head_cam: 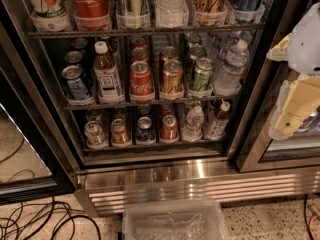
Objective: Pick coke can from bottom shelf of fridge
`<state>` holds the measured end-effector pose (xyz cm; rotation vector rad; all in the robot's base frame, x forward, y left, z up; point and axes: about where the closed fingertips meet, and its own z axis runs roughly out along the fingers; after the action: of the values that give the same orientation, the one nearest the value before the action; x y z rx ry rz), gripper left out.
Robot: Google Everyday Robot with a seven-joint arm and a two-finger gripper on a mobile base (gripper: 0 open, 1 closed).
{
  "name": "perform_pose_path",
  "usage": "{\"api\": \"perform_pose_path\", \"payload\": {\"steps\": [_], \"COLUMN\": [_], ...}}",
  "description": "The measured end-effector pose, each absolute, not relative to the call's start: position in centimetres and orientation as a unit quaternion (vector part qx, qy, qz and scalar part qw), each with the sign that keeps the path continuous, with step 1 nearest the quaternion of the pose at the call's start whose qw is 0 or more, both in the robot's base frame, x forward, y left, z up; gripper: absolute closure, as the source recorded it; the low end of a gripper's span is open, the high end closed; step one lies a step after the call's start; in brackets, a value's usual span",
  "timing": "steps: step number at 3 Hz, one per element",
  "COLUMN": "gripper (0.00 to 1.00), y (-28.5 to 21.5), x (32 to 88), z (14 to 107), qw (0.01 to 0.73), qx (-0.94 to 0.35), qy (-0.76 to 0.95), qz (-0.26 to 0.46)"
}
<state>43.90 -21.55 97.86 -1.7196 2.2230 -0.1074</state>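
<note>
Hanging at the right edge, gripper (295,109) sat right by the fridge's right door; jaws' opening and load: couldn't tell.
Coke can (169,127) stood on bottom shelf (102,147), with blue can (145,130) and water bottle (194,123) just beside it, so a reach-in could knock either. Rows behind were too dim to make out, and the gripper was cut off by the frame edge.

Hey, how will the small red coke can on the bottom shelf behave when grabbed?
The coke can is smooth metal, so probably stiff but slippery. Upright and narrow, it may tip against the blue can beside it. The gripper is far right, away from it.
</note>
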Motion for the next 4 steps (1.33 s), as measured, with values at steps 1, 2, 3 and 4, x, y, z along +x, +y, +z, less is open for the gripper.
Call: {"api": "perform_pose_path", "payload": {"steps": [1, 2, 3, 4], "gripper": [0.00, 0.00, 0.00, 0.00], "y": [-21.5, -20.8, -17.6, -12.9], "x": [43.9, 44.4, 43.6, 43.8], "z": [97.9, 96.5, 90.7, 85.4], "qw": [0.164, 0.187, 0.217, 0.251], "qx": [-0.603, -0.583, -0.531, -0.503], "qy": [0.780, 0.790, 0.818, 0.818], "qz": [-0.038, -0.030, 0.041, 0.120]}}
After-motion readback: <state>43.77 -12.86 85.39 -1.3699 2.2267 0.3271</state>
